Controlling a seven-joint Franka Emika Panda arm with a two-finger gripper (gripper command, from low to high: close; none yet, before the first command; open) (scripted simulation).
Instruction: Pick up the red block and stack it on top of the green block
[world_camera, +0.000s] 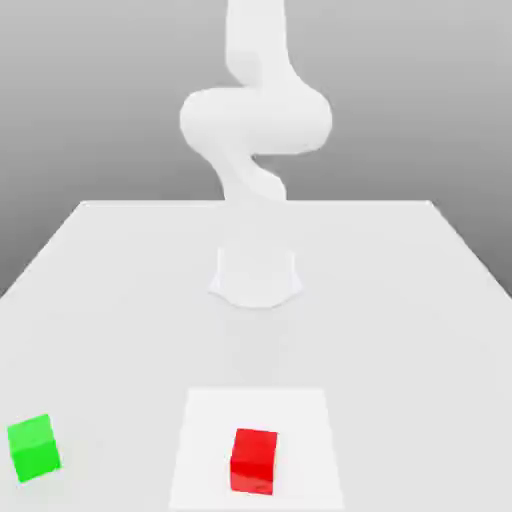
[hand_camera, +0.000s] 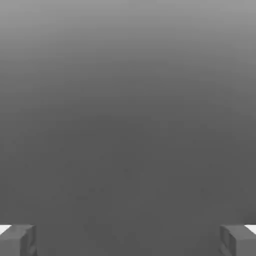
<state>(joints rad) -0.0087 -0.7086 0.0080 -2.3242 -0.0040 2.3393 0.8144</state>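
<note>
The red block (world_camera: 253, 461) sits on a lighter square patch of the white table (world_camera: 120, 300), near its front edge. The green block (world_camera: 34, 447) rests on the table at the front, toward the exterior view's left, well apart from the red one. In the hand view my gripper (hand_camera: 128, 240) stands open, its two grey fingertips (hand_camera: 18, 240) far apart with nothing between them, against a plain grey background. The white arm (world_camera: 255, 120) rises from its round base (world_camera: 256, 275) at the table's middle and bends upward out of the exterior view.
The lighter square patch (world_camera: 300, 420) lies flat on the table under the red block. The arm's base stands behind both blocks.
</note>
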